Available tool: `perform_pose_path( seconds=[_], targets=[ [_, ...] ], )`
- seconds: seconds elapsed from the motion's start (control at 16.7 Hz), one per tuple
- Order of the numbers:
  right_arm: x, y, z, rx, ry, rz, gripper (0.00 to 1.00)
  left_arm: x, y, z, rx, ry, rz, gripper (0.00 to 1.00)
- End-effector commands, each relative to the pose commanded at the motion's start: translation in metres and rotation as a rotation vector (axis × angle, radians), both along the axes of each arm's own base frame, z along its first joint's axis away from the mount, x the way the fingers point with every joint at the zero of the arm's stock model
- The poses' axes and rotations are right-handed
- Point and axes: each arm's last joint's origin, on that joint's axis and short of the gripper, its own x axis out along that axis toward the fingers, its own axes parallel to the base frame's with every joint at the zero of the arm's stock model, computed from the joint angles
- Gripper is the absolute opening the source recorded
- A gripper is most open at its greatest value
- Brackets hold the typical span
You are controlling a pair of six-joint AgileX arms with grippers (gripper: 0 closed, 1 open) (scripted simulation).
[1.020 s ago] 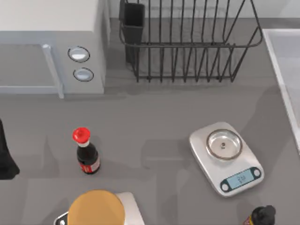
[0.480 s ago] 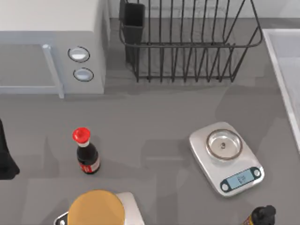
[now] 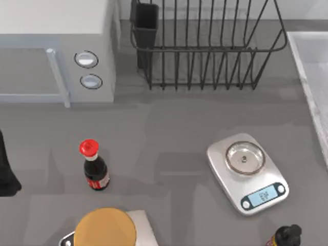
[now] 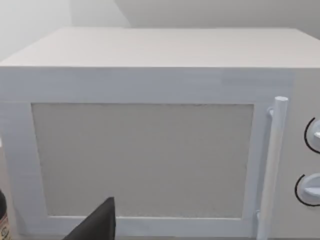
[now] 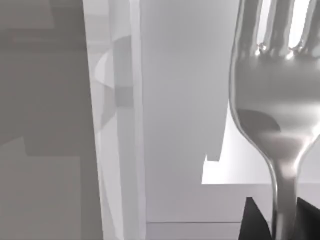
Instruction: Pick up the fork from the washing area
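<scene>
The grey table (image 3: 169, 133) carries a white microwave (image 3: 54, 48) at the top left, a black rack (image 3: 205, 46) behind the middle, and the pale sink (image 3: 312, 77) cut off at the right edge. A scale (image 3: 247, 171) and a red-capped bottle (image 3: 94, 166) stand well apart in front. In the right wrist view the fork (image 5: 277, 110) is very near, over the inside of the sink; dark fingers (image 5: 252, 220) flank its neck, gripping it. The left gripper (image 4: 97, 225) faces the microwave; I cannot tell its opening.
</scene>
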Motion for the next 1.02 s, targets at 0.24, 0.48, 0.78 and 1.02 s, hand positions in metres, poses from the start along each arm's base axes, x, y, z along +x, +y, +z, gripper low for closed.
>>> perform_pose_path(
  seconds=[0.24,0.48,0.78,1.02],
  targets=[
    [-0.035,0.113,0.032,-0.002,0.017,0.007,0.00,0.000,0.000,0.000,0.000,0.000,0.000,1.00],
    [-0.074,0.167,0.053,-0.007,0.023,0.006,0.00,0.000,0.000,0.000,0.000,0.000,0.000,1.00],
    [-0.077,0.170,0.054,-0.003,0.021,0.002,0.00,0.000,0.000,0.000,0.000,0.000,0.000,1.00],
    [-0.065,0.151,0.031,0.042,0.058,-0.076,0.00,0.000,0.000,0.000,0.000,0.000,0.000,1.00]
  ],
)
